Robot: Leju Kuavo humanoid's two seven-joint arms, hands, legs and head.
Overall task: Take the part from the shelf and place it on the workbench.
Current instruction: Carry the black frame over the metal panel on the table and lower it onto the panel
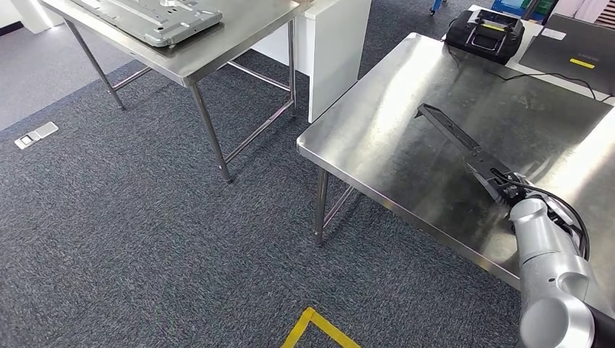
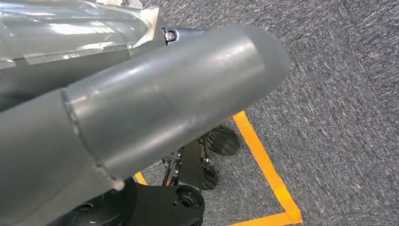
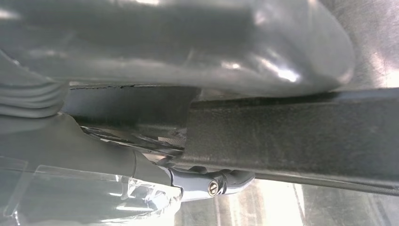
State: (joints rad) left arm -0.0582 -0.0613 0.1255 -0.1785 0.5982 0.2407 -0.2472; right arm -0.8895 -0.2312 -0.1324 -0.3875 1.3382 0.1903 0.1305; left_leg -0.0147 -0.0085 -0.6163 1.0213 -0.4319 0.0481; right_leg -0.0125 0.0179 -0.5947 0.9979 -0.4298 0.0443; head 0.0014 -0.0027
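A long, flat black metal part [image 1: 458,137] with a bracket-like far end is seen lying across the shiny stainless-steel workbench [image 1: 377,130] on the right of the head view, its near end gripped by the right hand [image 1: 503,183], which is reached in on the silver right arm [image 1: 551,275]. In the right wrist view the same dark bar [image 3: 301,136] is clamped between the thick grey thumb [image 3: 263,52] and the hand's body, so the right hand is grasping the part, whose far end appears to rest on the tabletop.

The left hand [image 2: 155,113] is shown in the left wrist view hanging above grey carpet [image 2: 339,70] marked with orange tape [image 2: 266,165]; whether its fingers are spread or curled cannot be told.

At the back of the workbench a black case with a yellow label [image 1: 484,30] and a grey laptop [image 1: 573,47] are placed. A second steel table [image 1: 181,54] is stood to the upper left, and a flat grey metal plate [image 1: 156,18] is carried on it. A small silver floor plate [image 1: 36,135] is set in the carpet.
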